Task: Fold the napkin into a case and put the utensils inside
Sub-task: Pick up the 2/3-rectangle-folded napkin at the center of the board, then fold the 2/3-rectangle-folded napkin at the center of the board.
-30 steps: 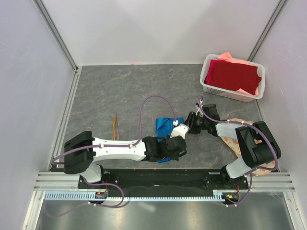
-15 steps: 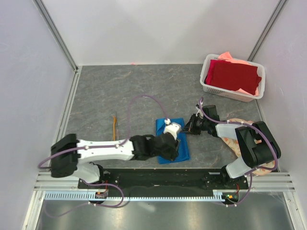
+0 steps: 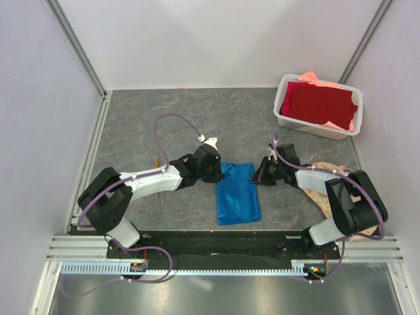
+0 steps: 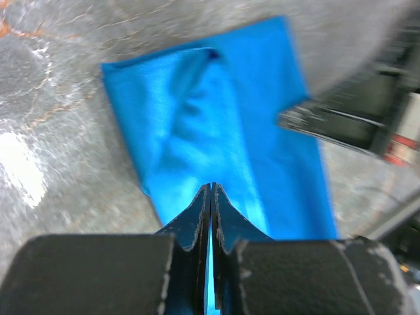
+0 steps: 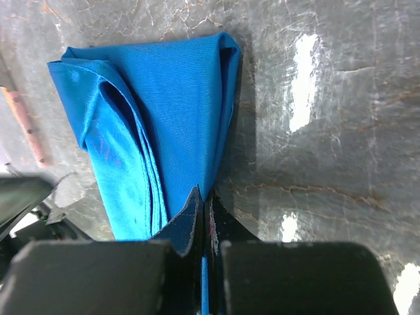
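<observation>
- Since a second ago my left gripper [image 4: 210, 190] has swung from the near side to the far left corner of the napkin [image 3: 237, 195], which now lies flat as a long folded strip.
- Both pairs of jaws are closed, but only the right pair is on blue cloth. My right gripper [image 5: 200, 195] has the far right corner.
- Well to the left, the utensils [image 3: 156, 163] lie untouched, so I judge the folding unfinished.

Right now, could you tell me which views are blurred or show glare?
Left wrist: blurred, the napkin soft-edged and the right side smeared, with a glare patch on the table. Right wrist: sharp, but with white glare streaks on the table. Top external: evenly lit and sharp, no strong glare.
</observation>
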